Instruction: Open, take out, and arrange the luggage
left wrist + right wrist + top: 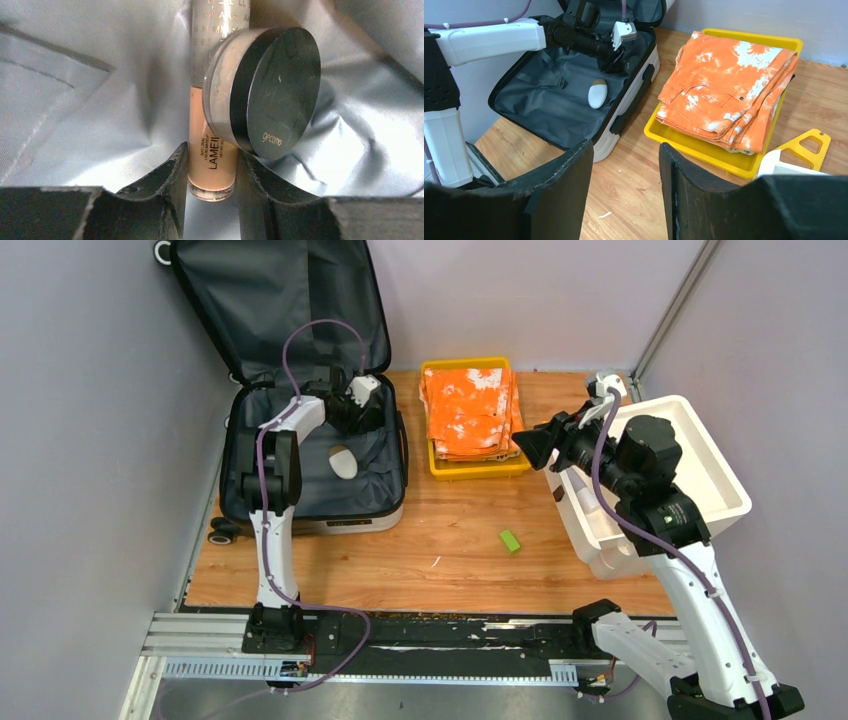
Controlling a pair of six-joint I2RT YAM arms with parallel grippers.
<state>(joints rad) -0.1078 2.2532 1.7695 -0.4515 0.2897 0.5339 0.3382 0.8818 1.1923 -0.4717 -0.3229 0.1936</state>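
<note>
The luggage (300,490) lies open at the left of the table, its lid upright against the back wall and its dark grey lining (549,100) showing. My left gripper (372,412) reaches into its far right corner. In the left wrist view the left gripper (212,150) has both jaws pressed on a beige liquid-makeup tube (212,125). A powder jar with a black lid (270,90) leans on the tube. A white oval item (343,461) lies on the lining. My right gripper (525,445) hangs open and empty above the wood.
A yellow tray (480,468) holding folded orange clothes (470,410) stands behind the middle. A white foam box (720,480) sits at the right under the right arm. A small green piece (511,541) lies on the wood, and a yellow hanger (806,145) lies by the tray.
</note>
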